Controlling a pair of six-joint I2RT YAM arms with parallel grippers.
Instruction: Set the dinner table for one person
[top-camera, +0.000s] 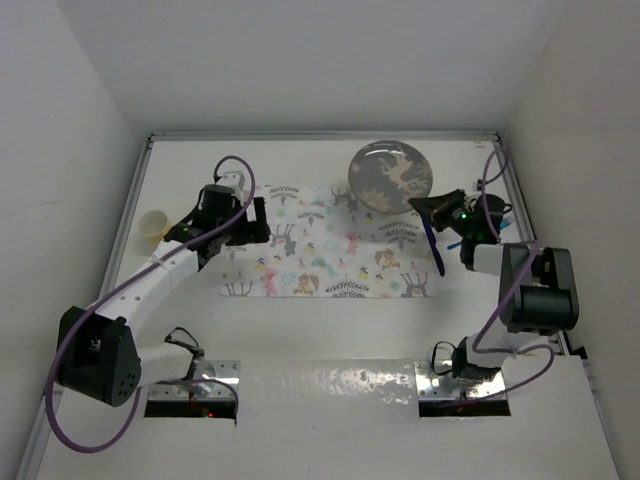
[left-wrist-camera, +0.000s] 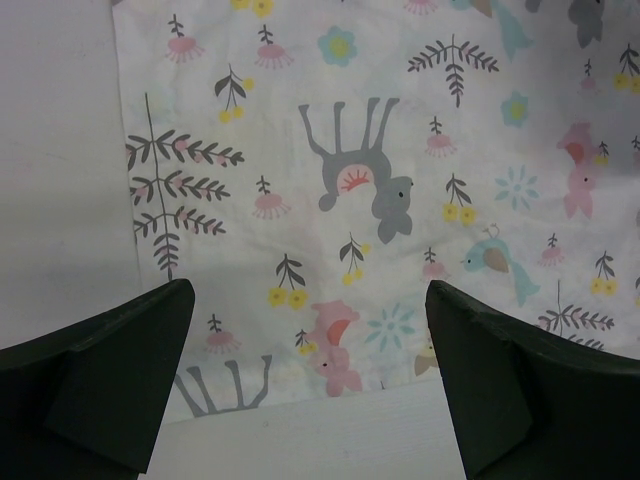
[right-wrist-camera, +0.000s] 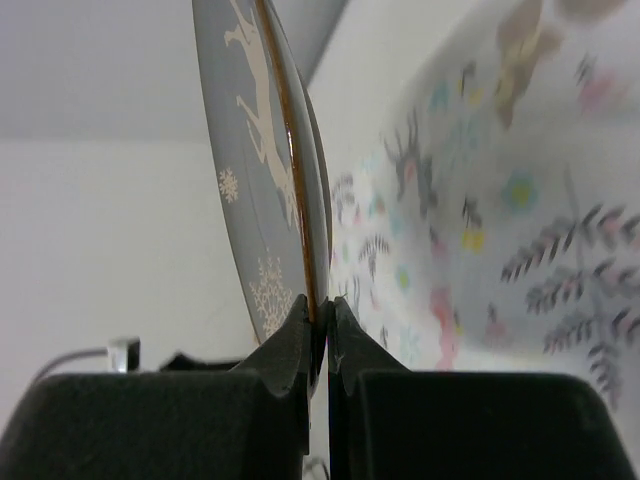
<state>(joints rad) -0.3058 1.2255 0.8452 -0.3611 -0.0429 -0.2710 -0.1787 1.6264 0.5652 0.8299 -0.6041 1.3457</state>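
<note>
Far left, a small pale-yellow cup (top-camera: 152, 227) stands on the large white flat worktop with silver edge rails (top-camera: 320, 330), which carries everything. My left claw (left-wrist-camera: 308, 290) hangs wide and empty over the left end of the white rectangular placemat printed with deer and leaves (top-camera: 330, 255). My right claw (right-wrist-camera: 322, 322) pinches the rim of the round grey deer-patterned plate (top-camera: 388, 177) at the mat's far right corner. I judge that placing the plate is in hand; next I must centre, level, lower and release it.

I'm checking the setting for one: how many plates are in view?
1. The plate is gripped at its rim by the right claw, over the placemat's far right corner. Another could be hidden from view.
</note>
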